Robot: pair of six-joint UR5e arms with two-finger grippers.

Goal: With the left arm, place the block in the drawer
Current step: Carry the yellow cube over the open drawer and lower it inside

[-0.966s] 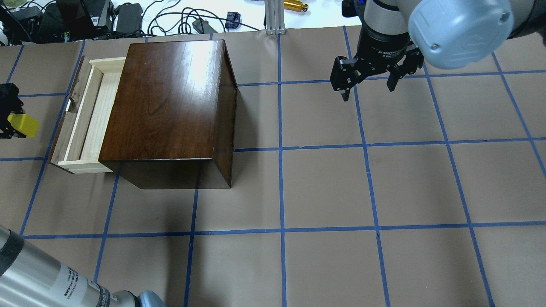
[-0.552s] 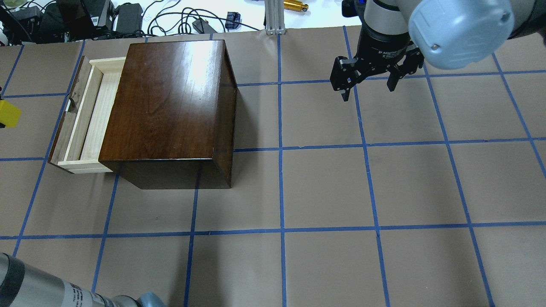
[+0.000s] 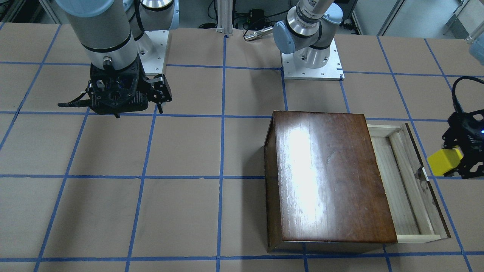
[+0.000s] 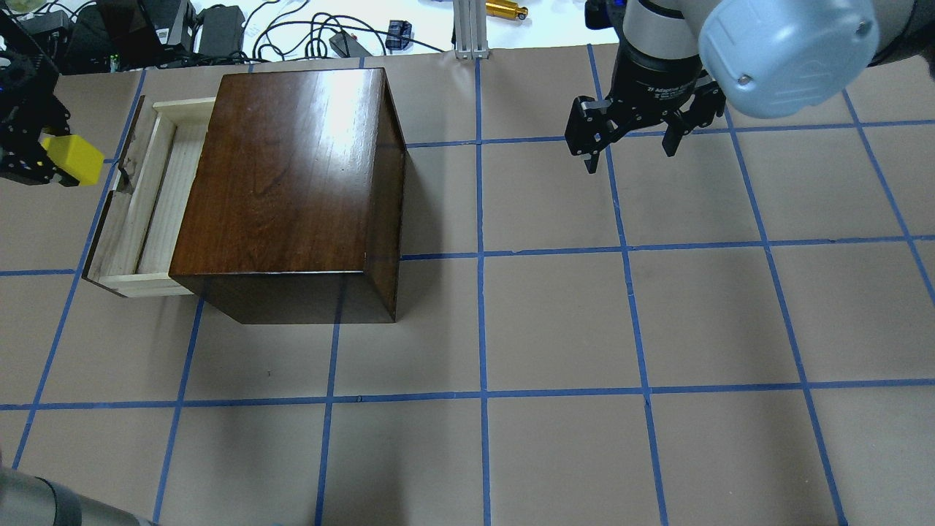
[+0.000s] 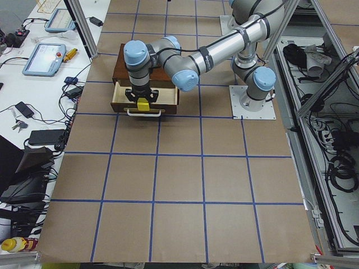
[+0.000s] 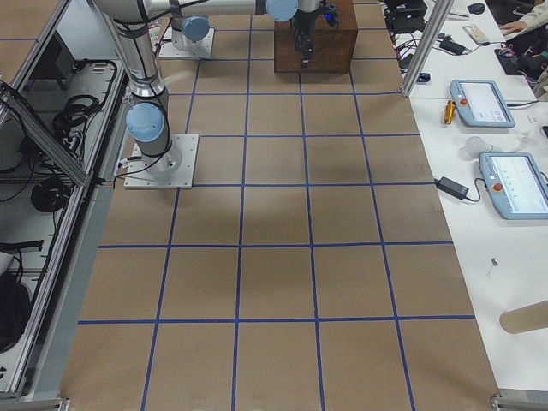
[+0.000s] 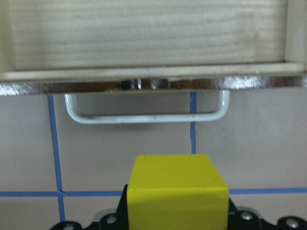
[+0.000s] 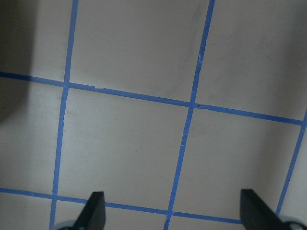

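One yellow block sat clamped in my left fingers, above the desk just outside the open drawer. Overhead, my right fingers hung spread wide, empty. From the left wrist, the block was short of the drawer's handle.

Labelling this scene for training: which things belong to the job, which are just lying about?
Job: small yellow cube, gripped by left end effector; pale bare-wood drawer, open, of dark-brown box.
Lying about: idle right end effector; brass-coloured cylinder; black cables.
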